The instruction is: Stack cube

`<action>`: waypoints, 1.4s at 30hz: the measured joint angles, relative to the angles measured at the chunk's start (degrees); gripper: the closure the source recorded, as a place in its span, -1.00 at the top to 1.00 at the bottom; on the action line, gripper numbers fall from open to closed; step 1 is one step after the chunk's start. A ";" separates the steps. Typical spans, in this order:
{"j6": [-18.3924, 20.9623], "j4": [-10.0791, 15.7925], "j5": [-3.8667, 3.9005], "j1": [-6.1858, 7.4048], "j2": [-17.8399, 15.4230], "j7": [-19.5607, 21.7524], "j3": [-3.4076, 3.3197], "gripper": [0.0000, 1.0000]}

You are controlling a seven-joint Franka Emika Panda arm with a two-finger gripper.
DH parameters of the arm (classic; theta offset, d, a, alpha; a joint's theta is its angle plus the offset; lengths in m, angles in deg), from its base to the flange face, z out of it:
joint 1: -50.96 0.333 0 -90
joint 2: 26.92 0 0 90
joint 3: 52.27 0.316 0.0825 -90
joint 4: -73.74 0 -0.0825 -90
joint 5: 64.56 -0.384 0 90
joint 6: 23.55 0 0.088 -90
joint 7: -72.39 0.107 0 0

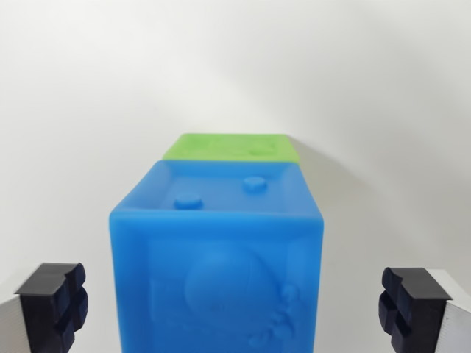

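Observation:
A blue cube (218, 257) fills the lower middle of the wrist view, with two small studs on one side and a round relief on its top face. Right beneath it, a green cube (230, 146) shows only one side with raised marks; the rest is hidden by the blue one. My gripper (232, 309) is open, with its black fingertips (53, 305) at the lower corners on either side of the blue cube. Clear gaps separate each pad from the cube's sides. Nothing is held.
The green cube rests on a plain white surface (88, 110) that spreads out on all sides. A soft shadow falls to the right of the cubes.

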 joint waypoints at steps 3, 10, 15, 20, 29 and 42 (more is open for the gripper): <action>0.84 0.08 -0.03 0.00 -0.99 -0.02 0.01 1.00; 3.43 0.17 -0.14 -0.01 -3.66 -0.08 0.05 1.00; 5.66 0.14 -0.27 -0.01 -5.96 -0.15 0.08 1.00; 7.84 -0.12 -0.36 -0.01 -7.86 -0.22 0.09 1.00; 12.36 -1.17 -0.62 -0.01 -11.37 -0.38 0.11 1.00; 19.43 -4.04 -0.85 -0.01 -15.67 -0.55 0.11 1.00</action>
